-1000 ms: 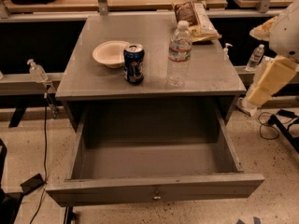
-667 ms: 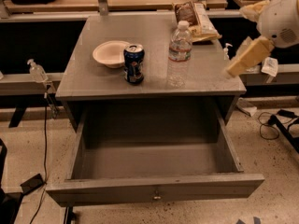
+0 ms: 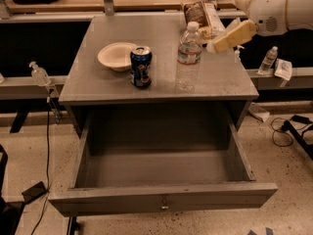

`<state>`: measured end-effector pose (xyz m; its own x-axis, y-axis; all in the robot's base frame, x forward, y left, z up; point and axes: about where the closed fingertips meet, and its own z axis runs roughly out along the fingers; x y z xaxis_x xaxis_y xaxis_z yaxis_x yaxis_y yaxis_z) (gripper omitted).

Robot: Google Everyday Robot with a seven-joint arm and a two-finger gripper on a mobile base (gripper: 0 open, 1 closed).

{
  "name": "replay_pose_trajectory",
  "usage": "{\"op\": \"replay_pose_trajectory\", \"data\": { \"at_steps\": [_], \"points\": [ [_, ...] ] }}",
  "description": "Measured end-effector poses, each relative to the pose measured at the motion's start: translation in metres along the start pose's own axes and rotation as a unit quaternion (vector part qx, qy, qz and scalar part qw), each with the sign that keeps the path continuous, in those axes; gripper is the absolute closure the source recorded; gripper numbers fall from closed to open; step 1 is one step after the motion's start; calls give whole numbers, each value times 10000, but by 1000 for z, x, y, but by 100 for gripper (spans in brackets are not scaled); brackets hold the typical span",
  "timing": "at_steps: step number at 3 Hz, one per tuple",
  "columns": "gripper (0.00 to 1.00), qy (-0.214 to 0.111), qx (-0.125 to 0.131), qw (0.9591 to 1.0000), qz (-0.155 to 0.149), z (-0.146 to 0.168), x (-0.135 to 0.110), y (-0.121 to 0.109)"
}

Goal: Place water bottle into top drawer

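The water bottle (image 3: 188, 57), clear ribbed plastic with a white cap and a pale label band, stands upright on the grey cabinet top (image 3: 161, 84), right of centre. My gripper (image 3: 221, 41) reaches in from the upper right and hovers just right of the bottle's upper part, a small gap between them. It holds nothing. The top drawer (image 3: 161, 199) is pulled fully out below the cabinet top, wide and deep, with a small metal knob on its front panel. Its inside is bare.
A blue soda can (image 3: 141, 66) and a pale bowl (image 3: 116, 56) stand left of the bottle. A snack bag (image 3: 200, 14) lies at the back of the top. A small bottle (image 3: 268, 60) sits at right, a pump dispenser (image 3: 39, 74) at left.
My gripper and arm have swung from the right side of the cabinet leftward and upward, ending close beside the water bottle. The bottle, can and bowl have not moved.
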<state>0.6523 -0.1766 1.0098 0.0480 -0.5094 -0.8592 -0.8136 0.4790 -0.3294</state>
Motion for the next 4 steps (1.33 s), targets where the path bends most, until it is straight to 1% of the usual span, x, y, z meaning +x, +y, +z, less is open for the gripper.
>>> {"op": "replay_pose_trajectory", "data": {
  "at_steps": [1, 2, 3, 4],
  "points": [
    [0, -347, -304, 9983, 365, 31, 2, -5],
    [0, -403, -538, 9952, 713, 59, 14, -7],
    [0, -467, -712, 9918, 954, 75, 23, -7],
    [0, -663, -913, 9869, 1150, 88, 33, -5]
  ]
}}
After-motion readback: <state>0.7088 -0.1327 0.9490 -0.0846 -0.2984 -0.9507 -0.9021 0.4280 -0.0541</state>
